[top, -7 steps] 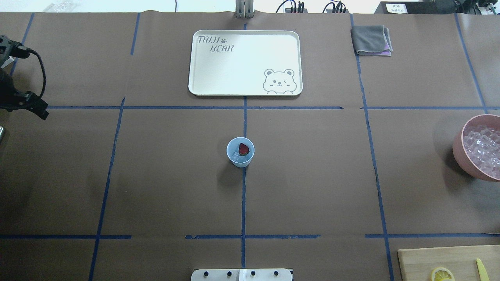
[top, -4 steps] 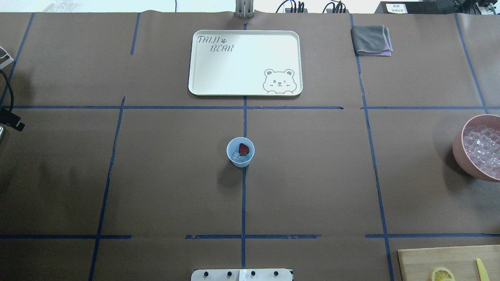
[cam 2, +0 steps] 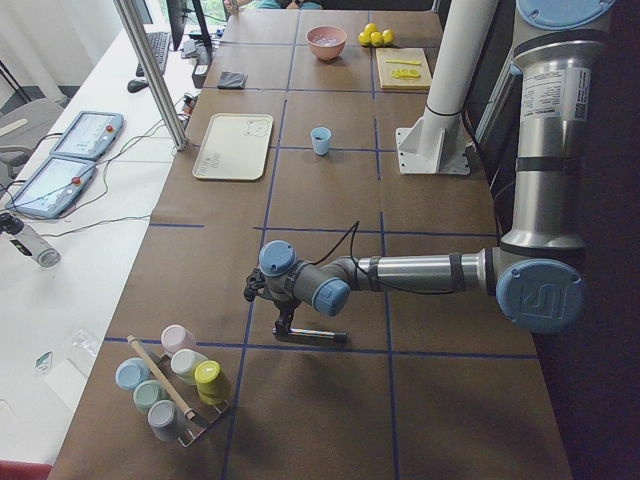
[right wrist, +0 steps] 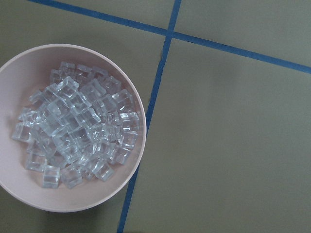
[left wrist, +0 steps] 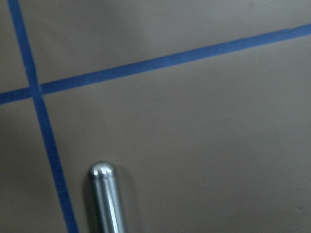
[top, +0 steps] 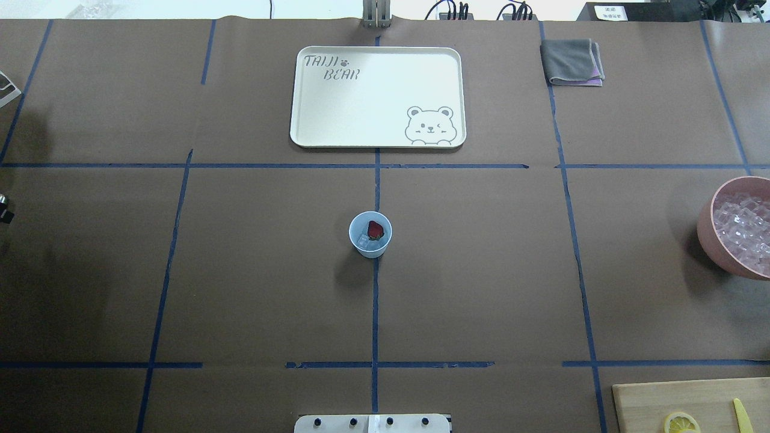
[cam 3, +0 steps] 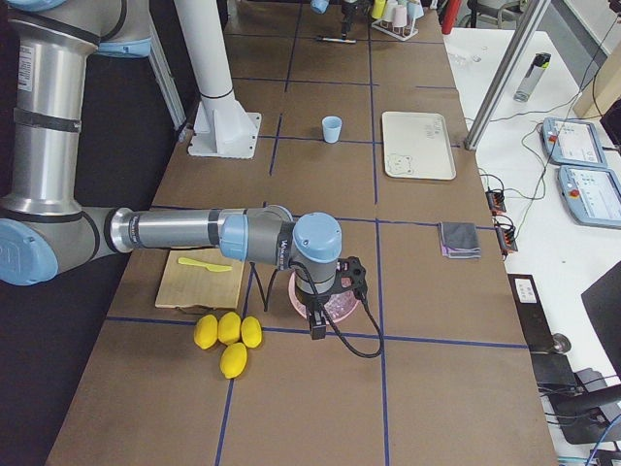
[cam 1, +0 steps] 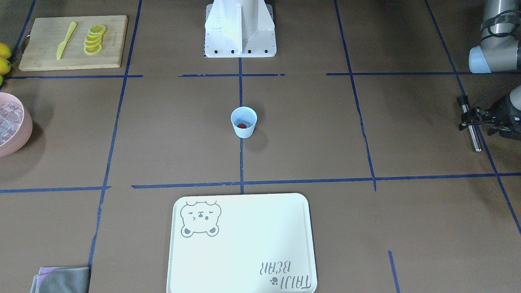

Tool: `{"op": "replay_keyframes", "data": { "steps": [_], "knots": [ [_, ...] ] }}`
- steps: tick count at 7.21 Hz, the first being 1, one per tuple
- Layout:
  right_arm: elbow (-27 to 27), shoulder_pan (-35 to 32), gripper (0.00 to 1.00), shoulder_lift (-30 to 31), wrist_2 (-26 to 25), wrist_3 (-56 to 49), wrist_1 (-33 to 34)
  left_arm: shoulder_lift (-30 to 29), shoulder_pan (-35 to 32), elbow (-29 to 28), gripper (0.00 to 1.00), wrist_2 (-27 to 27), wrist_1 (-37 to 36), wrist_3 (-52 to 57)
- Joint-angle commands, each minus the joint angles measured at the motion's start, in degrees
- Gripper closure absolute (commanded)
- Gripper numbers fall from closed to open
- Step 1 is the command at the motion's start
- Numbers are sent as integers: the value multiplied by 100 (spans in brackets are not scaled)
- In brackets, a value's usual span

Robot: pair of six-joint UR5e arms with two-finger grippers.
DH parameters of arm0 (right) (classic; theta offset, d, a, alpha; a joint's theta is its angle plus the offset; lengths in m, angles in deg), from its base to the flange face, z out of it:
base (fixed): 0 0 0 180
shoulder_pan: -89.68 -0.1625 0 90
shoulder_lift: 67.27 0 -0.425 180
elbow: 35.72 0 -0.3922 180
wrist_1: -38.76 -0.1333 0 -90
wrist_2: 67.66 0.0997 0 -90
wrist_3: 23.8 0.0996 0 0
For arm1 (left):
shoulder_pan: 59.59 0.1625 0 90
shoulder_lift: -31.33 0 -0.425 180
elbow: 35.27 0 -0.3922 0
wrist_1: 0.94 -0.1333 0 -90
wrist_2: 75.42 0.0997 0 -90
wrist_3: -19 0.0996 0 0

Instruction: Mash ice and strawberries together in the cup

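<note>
Right gripper [cam 3: 315, 328] over wide pink ice bowl [right wrist: 73, 203] — fingers wide open. Left gripper [cam 1: 468, 121], withdrawn from overhead view, at slim steel rod [cam 1: 472, 132]; grip indeterminable. Pale-blue plastic cup [top: 371, 252] mid-table holds small red strawberry [top: 375, 229], clear ice cubes [top: 363, 242].

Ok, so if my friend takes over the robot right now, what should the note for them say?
Left gripper: at the metal rod, far out on the robot's left; grip unclear.
Right gripper: over the pink bowl; open.
Cup: mid-table, holding the strawberry and ice.
Done: cup filled. Left: bring the rod over and mash; the berry looks whole.
</note>
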Motion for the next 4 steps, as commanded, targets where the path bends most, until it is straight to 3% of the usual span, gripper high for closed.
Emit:
{"op": "replay_keyframes", "data": {
  "steps": [1,4],
  "knots": [
    [15,0,1,-9,0,-9,0,31,-2,-193,0,14,226,-24],
    [15,0,1,-9,-9,-9,0,14,16,-272,2,40,260,-505]
  ]
}}
